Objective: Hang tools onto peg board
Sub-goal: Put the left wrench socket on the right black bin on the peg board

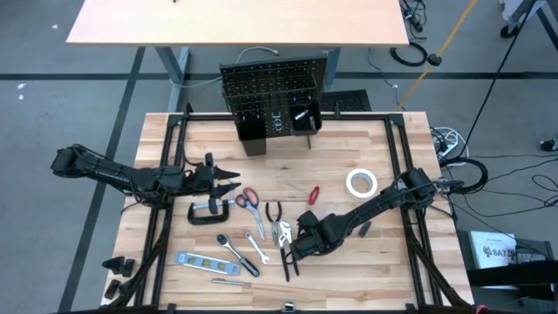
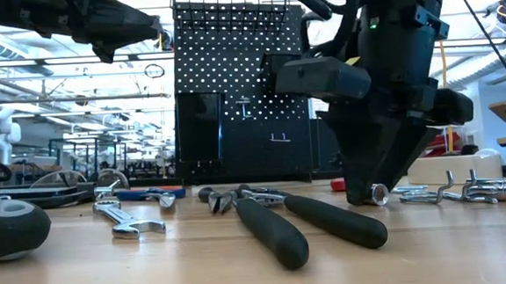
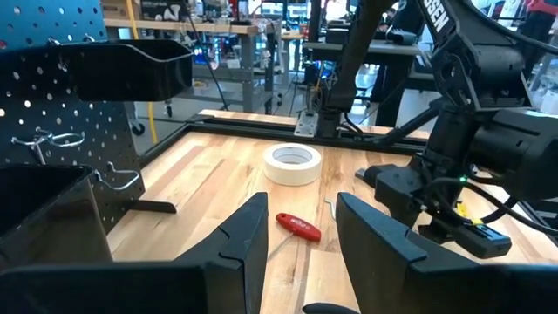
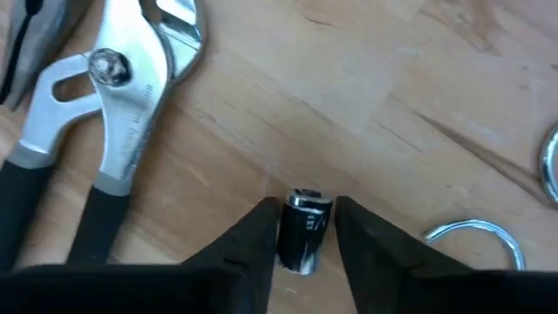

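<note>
Beside the pliers (image 4: 105,113), right gripper (image 4: 305,228) jaws flanking a small socket (image 4: 303,228).

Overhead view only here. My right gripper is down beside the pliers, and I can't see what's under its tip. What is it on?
Observer: A small metal socket. The right gripper has a finger pressed against each side of it.
Operator: Is it off the wood yet?
Observer: No. From table height, it sits at the level of the table, not lifted.
Operator: And is my left gripper carrying anything?
Observer: No. The left gripper has its fingers apart with nothing between them, and it is pointing towards the tape roll.
</note>
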Controlling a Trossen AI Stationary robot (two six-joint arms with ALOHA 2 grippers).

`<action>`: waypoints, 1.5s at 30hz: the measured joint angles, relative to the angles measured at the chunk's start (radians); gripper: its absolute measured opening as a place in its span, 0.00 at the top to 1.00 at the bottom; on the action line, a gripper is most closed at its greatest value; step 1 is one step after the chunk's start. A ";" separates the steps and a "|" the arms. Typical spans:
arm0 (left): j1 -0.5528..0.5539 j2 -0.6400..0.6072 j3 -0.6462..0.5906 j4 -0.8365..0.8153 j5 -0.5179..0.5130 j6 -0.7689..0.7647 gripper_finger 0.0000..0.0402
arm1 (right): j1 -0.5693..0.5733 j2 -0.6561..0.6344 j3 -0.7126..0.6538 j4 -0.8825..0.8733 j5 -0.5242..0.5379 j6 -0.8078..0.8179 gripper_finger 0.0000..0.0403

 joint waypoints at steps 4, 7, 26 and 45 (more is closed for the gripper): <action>0.000 0.000 0.000 -0.002 0.000 0.001 0.67 | 0.001 -0.022 -0.002 -0.031 -0.001 -0.014 0.87; 0.000 0.000 0.000 -0.002 0.000 0.003 0.67 | 0.002 -0.050 -0.008 -0.045 0.008 -0.037 0.88; 0.000 0.000 0.000 -0.002 0.000 -0.002 0.67 | -0.200 -0.443 -0.006 -0.046 0.246 -0.423 0.87; 0.000 0.000 0.000 -0.002 0.000 0.003 0.67 | -0.679 -0.637 0.091 0.079 0.102 -0.801 0.87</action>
